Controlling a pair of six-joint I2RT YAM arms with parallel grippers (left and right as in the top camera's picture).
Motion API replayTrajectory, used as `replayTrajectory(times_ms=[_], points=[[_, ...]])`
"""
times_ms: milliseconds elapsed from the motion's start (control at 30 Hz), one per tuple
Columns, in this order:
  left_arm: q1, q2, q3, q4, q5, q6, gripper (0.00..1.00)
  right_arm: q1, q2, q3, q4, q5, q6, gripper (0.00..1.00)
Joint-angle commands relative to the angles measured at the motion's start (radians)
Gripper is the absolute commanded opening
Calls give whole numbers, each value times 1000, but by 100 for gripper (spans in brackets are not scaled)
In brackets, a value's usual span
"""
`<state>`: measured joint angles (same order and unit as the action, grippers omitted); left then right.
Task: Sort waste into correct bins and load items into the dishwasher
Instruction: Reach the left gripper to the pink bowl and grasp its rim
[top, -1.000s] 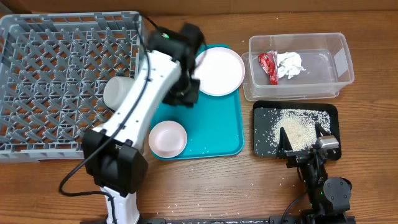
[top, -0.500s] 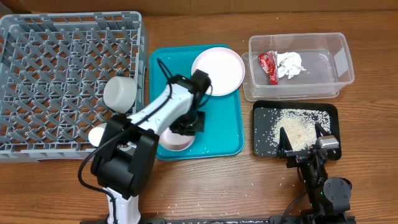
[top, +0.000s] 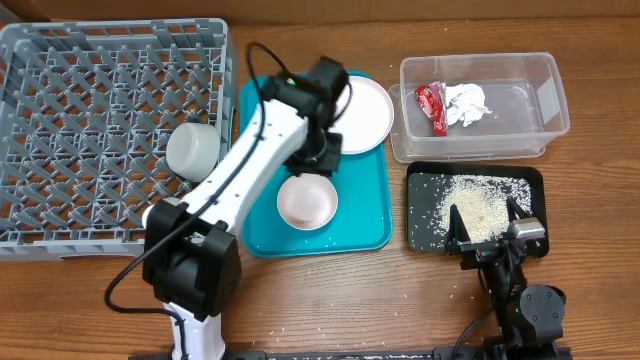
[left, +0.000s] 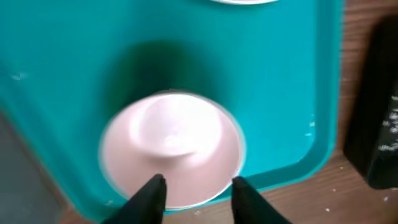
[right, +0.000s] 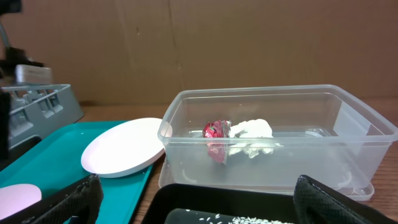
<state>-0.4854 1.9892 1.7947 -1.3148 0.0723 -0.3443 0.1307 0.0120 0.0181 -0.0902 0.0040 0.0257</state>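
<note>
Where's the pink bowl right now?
In the overhead view the pink bowl sits on the teal tray, near its front edge, just in front of the white plate and right of the grey rack.

White arm, black joints, black gripper

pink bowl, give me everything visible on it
The pale pink small bowl is round, smooth and glossy, like plastic or ceramic, with nothing visible inside. It sits upright, mouth up, on the teal tray, toward its near edge, apart from the white plate. In the left wrist view the left gripper has its jaws apart above the bowl's near rim; contact cannot be told.
</note>
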Motion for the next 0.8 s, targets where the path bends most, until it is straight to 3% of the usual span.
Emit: replayTrajectory(times_ms=[0,167,333,400,433,500,633,767], points=[[57,-3,-26,-54,-80,-3,39,-4,-9,-10,6,1,0,100],[119,-3,-232,4,-59,-18,36,-4,-9,-10,6,1,0,100],[138,-3,-381,177,27,32,35,-4,-9,-10,6,1,0,100],[138,-3,-420,222,26,28,27,-4,-9,-10,6,1,0,100],[138,-3,-433,236,27,11,12,-4,-9,-10,6,1,0,100],[139,-3,-435,244,25,0,4,-4,-9,-10,6,1,0,100],[140,-22,-355,179,18,-18,4,-4,-9,-10,6,1,0,100],[159,-82,-122,-24,-211,-69,4,-4,-9,-10,6,1,0,100]])
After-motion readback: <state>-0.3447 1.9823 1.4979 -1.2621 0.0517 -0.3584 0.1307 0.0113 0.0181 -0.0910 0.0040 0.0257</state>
